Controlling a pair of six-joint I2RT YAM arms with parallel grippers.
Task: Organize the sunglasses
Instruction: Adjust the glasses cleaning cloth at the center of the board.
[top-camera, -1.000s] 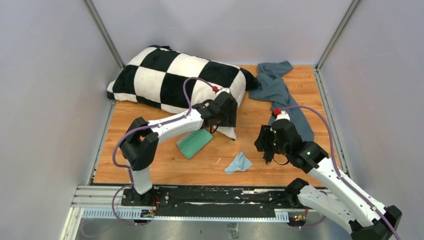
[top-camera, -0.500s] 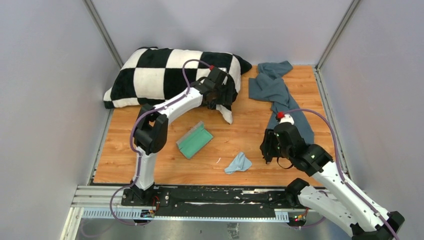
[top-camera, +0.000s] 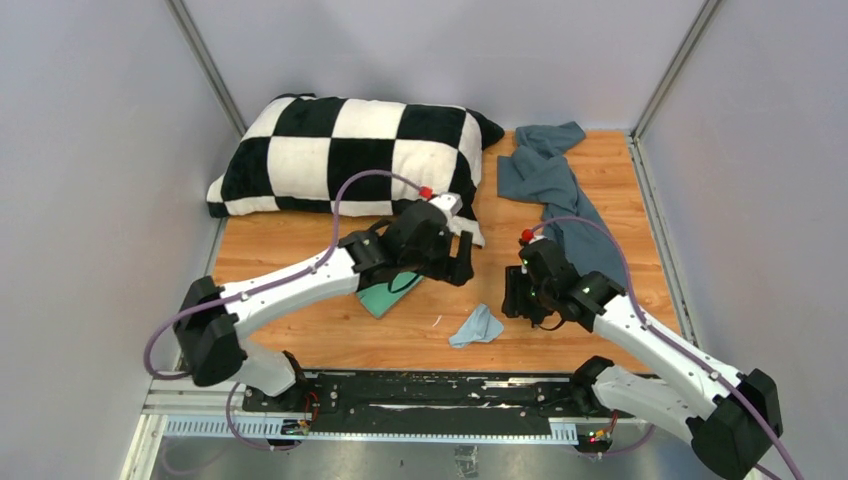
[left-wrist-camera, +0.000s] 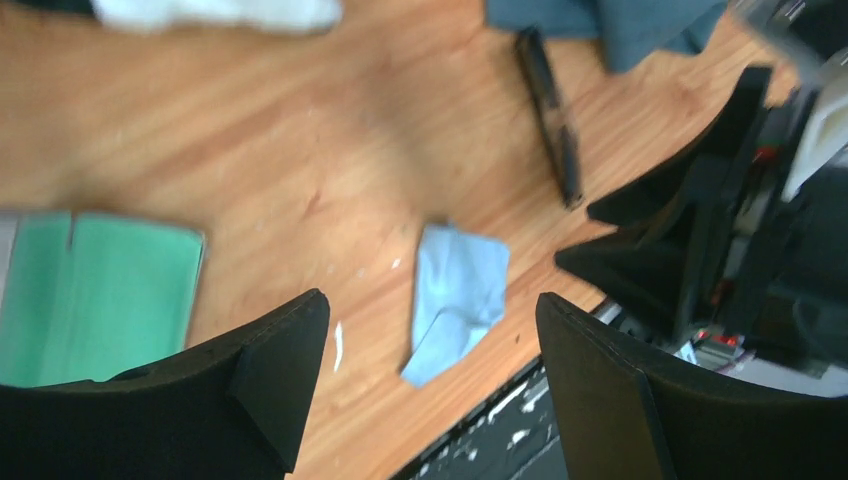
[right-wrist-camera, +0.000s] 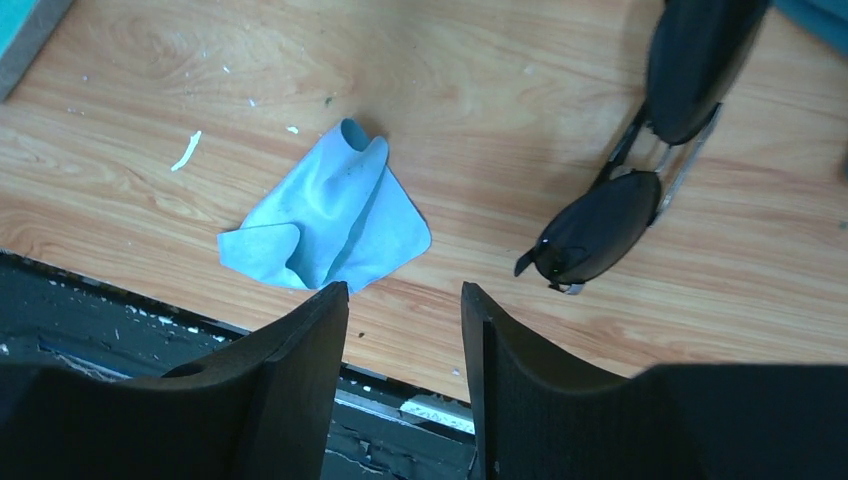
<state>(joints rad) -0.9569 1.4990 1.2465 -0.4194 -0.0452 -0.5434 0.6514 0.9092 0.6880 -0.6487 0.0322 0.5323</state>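
The sunglasses (right-wrist-camera: 625, 195) are black and folded, lying on the wooden floor up and to the right of my right gripper (right-wrist-camera: 403, 295), which touches nothing. Its jaws stand partly apart with only bare wood between them. In the left wrist view the sunglasses (left-wrist-camera: 552, 120) show as a thin dark bar in front of the right gripper's fingers (left-wrist-camera: 660, 235). My left gripper (left-wrist-camera: 430, 305) is open wide and empty, hovering behind the light-blue cloth (left-wrist-camera: 455, 295). From above, my right gripper (top-camera: 515, 300) hides the sunglasses, and my left gripper (top-camera: 460, 258) hangs mid-floor.
A checkered pillow (top-camera: 340, 155) lies along the back left. The case with its green lining (top-camera: 378, 297) sits open, partly under my left arm. The light-blue cloth (top-camera: 477, 326) lies near the front edge. A grey-blue towel (top-camera: 548, 180) sprawls at the back right.
My left arm pulled back from the pillow to the middle of the floor, jaws widening, and the pillow now lies at the back. My right gripper moved lower.
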